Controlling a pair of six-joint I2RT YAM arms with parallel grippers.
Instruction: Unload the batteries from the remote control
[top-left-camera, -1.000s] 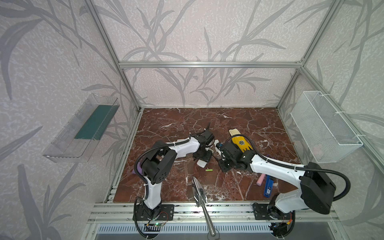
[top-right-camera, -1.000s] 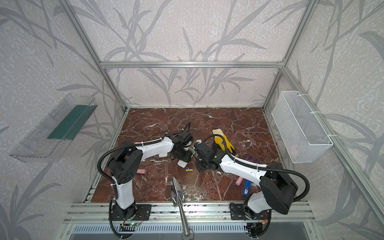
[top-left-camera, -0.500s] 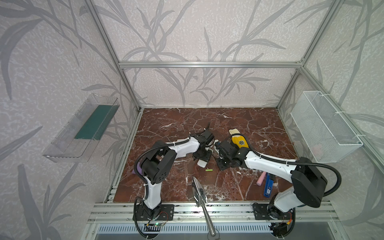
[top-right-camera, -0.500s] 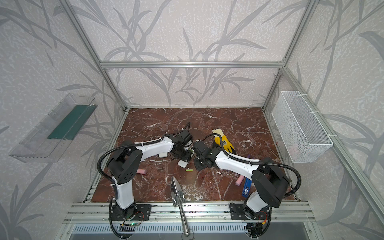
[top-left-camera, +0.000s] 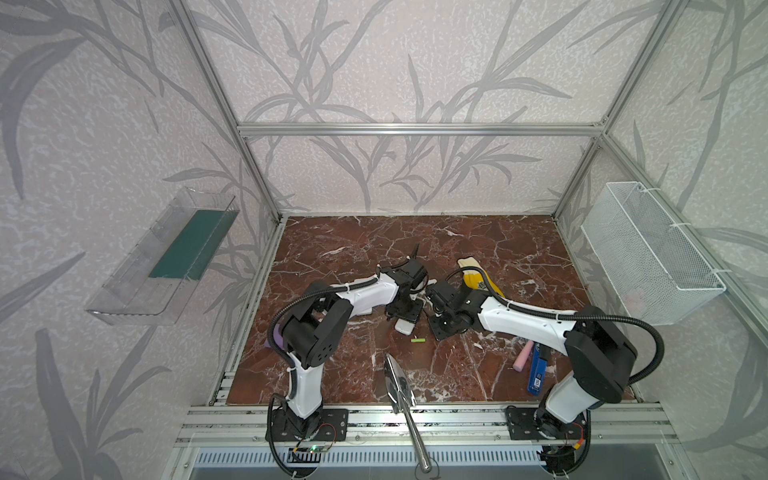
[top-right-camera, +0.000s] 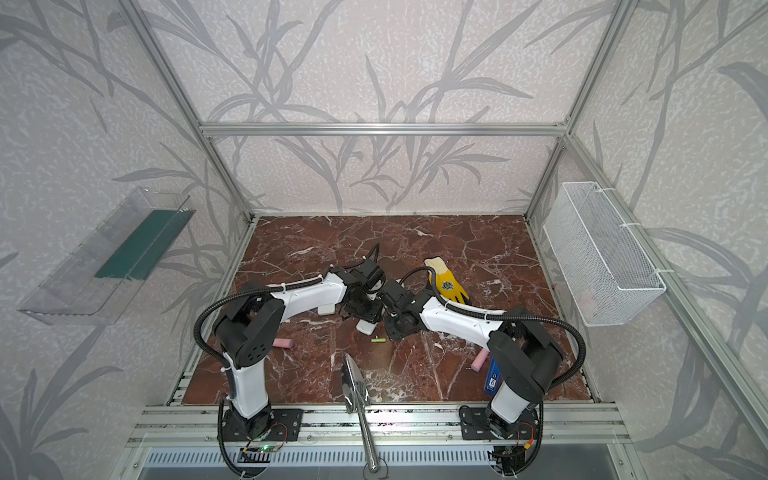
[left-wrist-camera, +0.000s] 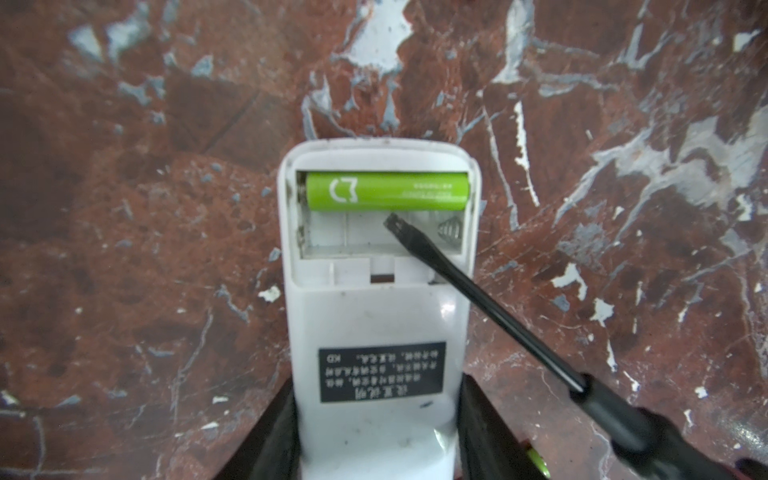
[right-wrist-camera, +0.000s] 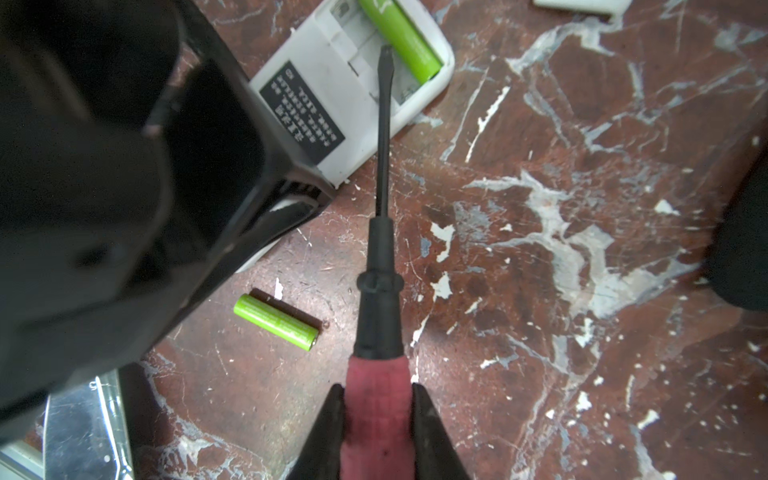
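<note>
Remote control (left-wrist-camera: 374, 332) lies back-up with its cover off, and my left claw (left-wrist-camera: 376, 399) clamps its body on both sides so it cannot skid while I pry. My right claw (right-wrist-camera: 378, 390) is closed on the pink-handled screwdriver (right-wrist-camera: 379, 282), tip pointing into the remote's empty bay, right beside the lime green battery (left-wrist-camera: 386, 192) seated against the end wall. A second green battery (right-wrist-camera: 276, 322) lies loose just beside the remote, already out.
</note>
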